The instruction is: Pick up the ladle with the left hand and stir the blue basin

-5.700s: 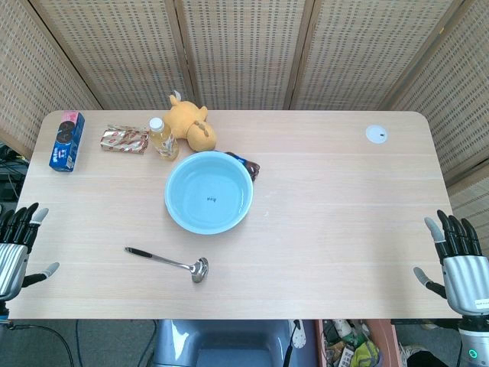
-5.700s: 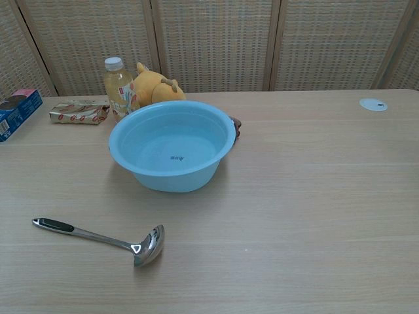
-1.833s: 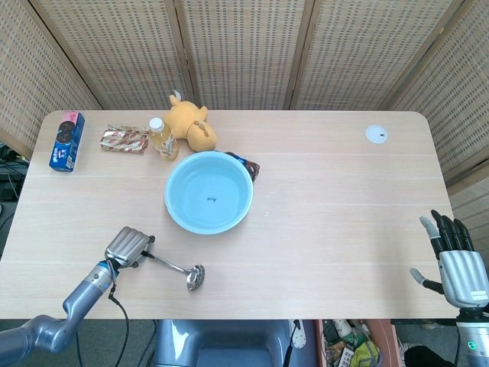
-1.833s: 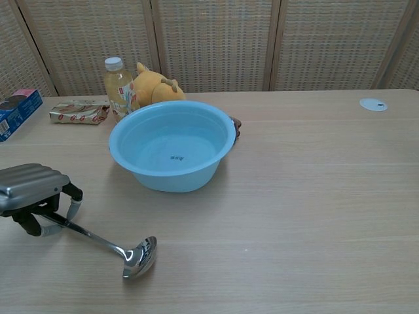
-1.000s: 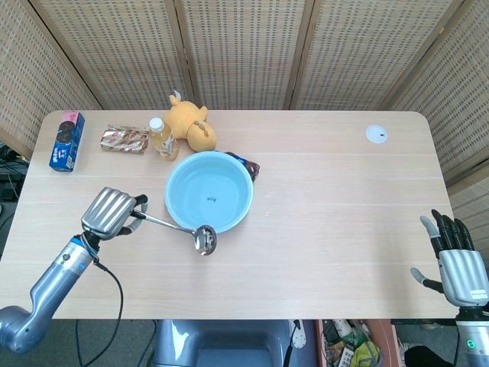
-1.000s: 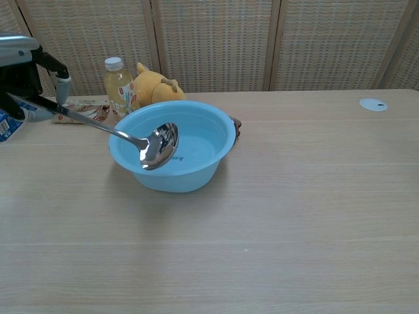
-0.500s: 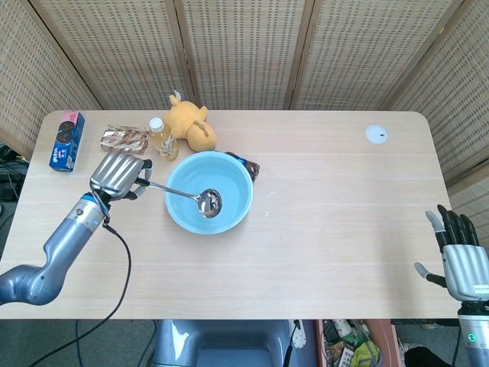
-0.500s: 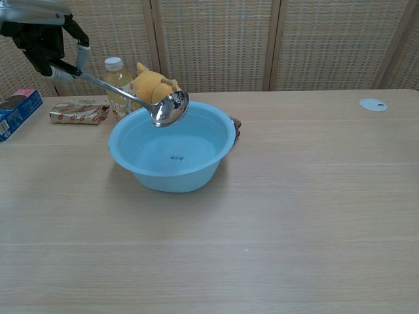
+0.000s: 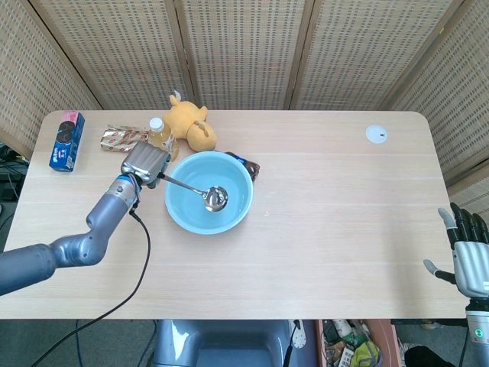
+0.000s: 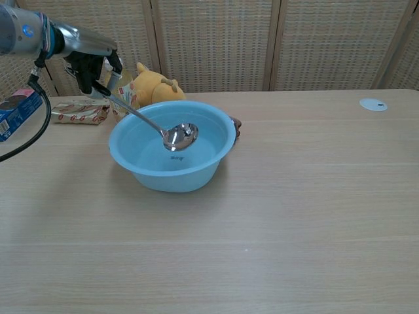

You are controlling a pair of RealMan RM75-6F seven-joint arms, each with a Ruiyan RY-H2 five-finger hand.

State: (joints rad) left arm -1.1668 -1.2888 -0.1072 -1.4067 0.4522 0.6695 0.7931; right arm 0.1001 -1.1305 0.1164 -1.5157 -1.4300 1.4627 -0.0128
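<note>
Long pale wooden table (image 9: 328, 229), its right half bare from the round light-blue plastic basin (image 9: 208, 192) toward the right edge. Inside the basin, left of centre on the table, the bowl of the steel ladle with a black handle (image 10: 179, 137), lower and deeper in than half a second ago, handle sloping up over the left rim into the left hand (image 10: 91, 67), fingers wrapped round the handle. Beyond the right front corner, the right hand (image 9: 467, 260) with fingers spread, holding nothing; behind the basin near the back edge, yellow plush toy (image 9: 192, 126), small yellow drink bottle (image 9: 160, 134).
</note>
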